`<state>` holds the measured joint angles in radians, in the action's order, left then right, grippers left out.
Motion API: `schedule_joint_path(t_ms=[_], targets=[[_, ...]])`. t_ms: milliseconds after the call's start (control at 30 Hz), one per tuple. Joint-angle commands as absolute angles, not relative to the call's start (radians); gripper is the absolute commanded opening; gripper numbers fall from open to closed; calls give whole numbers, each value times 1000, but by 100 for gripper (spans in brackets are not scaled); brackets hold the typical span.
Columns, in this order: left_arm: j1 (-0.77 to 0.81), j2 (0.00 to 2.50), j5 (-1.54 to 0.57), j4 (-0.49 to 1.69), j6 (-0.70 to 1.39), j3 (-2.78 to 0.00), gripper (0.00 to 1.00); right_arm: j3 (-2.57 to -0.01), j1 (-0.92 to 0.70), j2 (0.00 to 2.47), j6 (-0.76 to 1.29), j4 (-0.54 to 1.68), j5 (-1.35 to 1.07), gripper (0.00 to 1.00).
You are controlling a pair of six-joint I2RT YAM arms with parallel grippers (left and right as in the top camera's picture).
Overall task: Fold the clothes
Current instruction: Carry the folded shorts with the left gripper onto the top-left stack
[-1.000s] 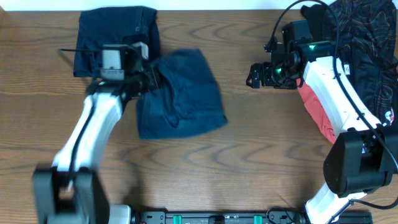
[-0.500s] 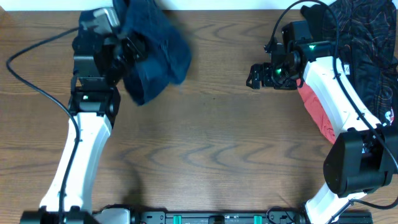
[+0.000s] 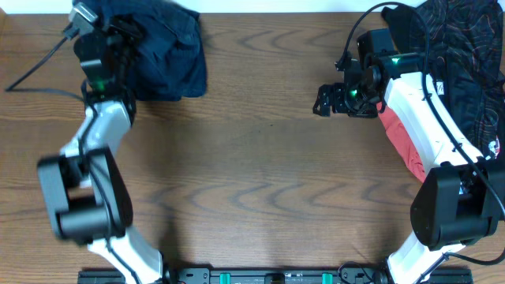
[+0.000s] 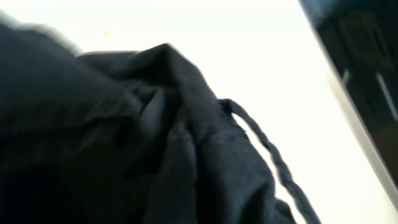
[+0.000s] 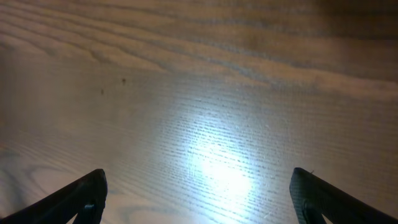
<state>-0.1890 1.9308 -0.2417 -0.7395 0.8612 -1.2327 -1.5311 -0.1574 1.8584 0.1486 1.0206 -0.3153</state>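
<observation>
The dark navy-blue shorts show as one mass at the table's back left corner; I cannot tell the two garments apart in it. My left gripper is at the mass's left side, its fingers buried in fabric. In the left wrist view bunched navy shorts fill the left and lower part of the frame and hide the jaws, with a drawstring trailing to the right. My right gripper is open and empty over the bare wooden table; both fingertips show at the frame's bottom in the right wrist view.
A pile of other clothes sits at the back right: dark patterned fabric and a red garment under my right arm. The table's back edge runs just behind the navy shorts.
My left arm has swung the loose navy shorts from the table's left middle up and back over the other pair at the back left corner. The right arm has not moved.
</observation>
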Motion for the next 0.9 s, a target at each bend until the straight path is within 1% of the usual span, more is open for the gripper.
schedule_joint_path(t_ms=[0, 67, 133, 233, 333, 433, 467, 500, 533, 567, 600, 633, 700, 733, 867], targets=[[-200, 2056, -225, -765, 955, -1387, 6, -1516, -158, 1871, 141, 1029, -318, 92], [-204, 2141, -227, -765, 983, -1438, 6, -1516, -158, 1871, 141, 1029, -318, 92], [-213, 2176, -239, -760, 984, -1441, 6, -1516, -158, 1871, 141, 1029, -318, 92], [-239, 2182, -276, -724, 891, -1431, 6, -1516, -159, 1871, 141, 1031, -318, 92], [-276, 2179, -374, -694, 846, -1431, 6, -1516, -158, 1871, 142, 1018, -319, 92], [-322, 2179, -563, -657, 846, -1431, 6, -1516, -158, 1871, 144, 1011, -322, 92], [-336, 2179, -624, -633, 846, -1431, 13, -1516, -158, 1871, 145, 1011, -323, 92], [-348, 2179, -675, -616, 846, -1431, 31, -1516, -158, 1871, 145, 1012, -323, 92], [-361, 2179, -725, -593, 846, -1431, 44, -1516, -158, 1871, 145, 1013, -323, 92], [-377, 2179, -777, -561, 846, -1431, 54, -1516, -158, 1871, 145, 1013, -323, 93], [-390, 2178, -826, -542, 846, -1431, 60, -1516, -158, 1871, 145, 1012, -323, 93], [-402, 2178, -865, -533, 847, -1431, 64, -1516, -159, 1871, 145, 1012, -323, 93], [-427, 2176, -952, -532, 847, -1431, 77, -1516, -158, 1871, 145, 1010, -326, 93], [-437, 2170, -984, -532, 847, -1431, 81, -1516, -158, 1871, 145, 1009, -326, 93], [-458, 2113, -1048, -531, 846, -1431, 89, -1516, -158, 1871, 145, 1003, -327, 93]])
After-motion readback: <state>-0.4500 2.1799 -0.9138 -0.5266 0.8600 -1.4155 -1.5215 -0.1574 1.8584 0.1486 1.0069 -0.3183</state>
